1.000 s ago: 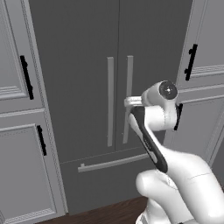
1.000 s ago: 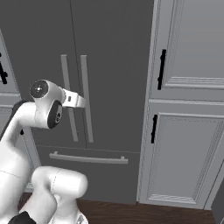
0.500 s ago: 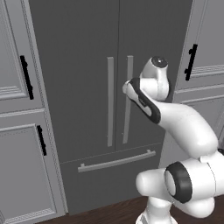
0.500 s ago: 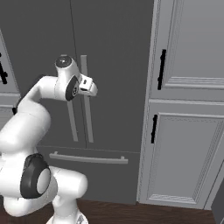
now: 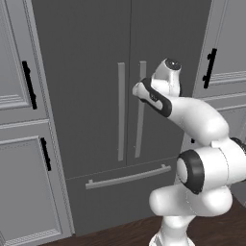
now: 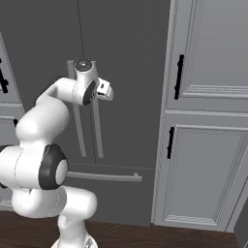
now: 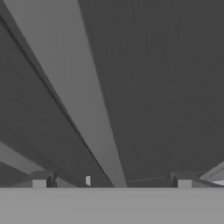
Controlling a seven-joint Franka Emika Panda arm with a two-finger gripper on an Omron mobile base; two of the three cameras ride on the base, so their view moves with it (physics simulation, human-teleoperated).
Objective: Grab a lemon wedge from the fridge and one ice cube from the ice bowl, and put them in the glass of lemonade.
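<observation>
Left base view: the tall dark grey double-door fridge [image 5: 96, 96], doors closed, faces the white arm. Right base view: the arm's hand sits close before the fridge's long light grey vertical handles [image 6: 80, 126]. Hand view: the two-finger gripper [image 7: 111, 180] spread fully wide, holding nothing, one handle running between its tips.

I'm looking at a kitchen, a rendered one. Straight ahead stands the fridge [image 5: 115, 96], tall and dark grey, with two doors, long pale handles [image 5: 121, 111] running down the middle seam and a drawer with a bar pull [image 5: 127, 177] below. Grey panelled cabinets [image 6: 203, 121] with short black handles [image 6: 179, 76] flank it on both sides, stacked upper over lower. Under it all I see a dark wood floor [image 6: 160, 237]. The flat, even shading tells me it is simulated.
</observation>
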